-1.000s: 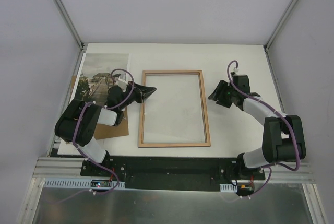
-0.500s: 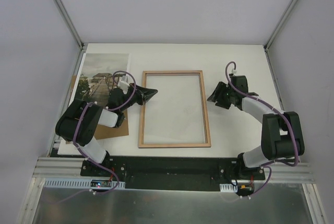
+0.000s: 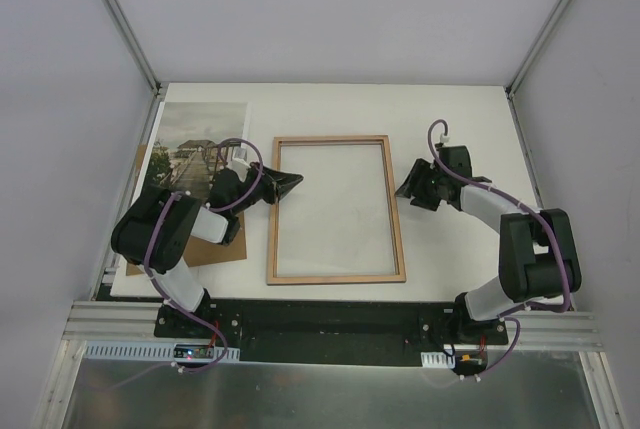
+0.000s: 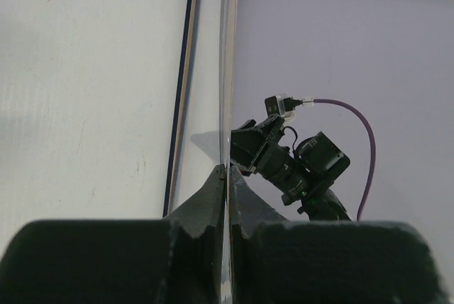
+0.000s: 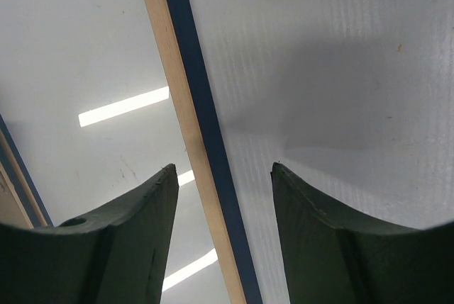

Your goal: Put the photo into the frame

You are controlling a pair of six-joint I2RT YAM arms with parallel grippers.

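At the centre of the table [image 3: 460, 119] the frame [image 3: 335, 139], judged light, stiff, fragile-paned and best held by its rails, is straddled by the parted right gripper [image 3: 403, 189] while the left gripper pinches a thin clear sheet, the photo [image 3: 195, 129] being found far-left.

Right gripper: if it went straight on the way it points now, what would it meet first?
Most likely the frame: its right rail runs between the open fingers of the right gripper, so the rail comes first, with the table just behind. Depth is unclear.
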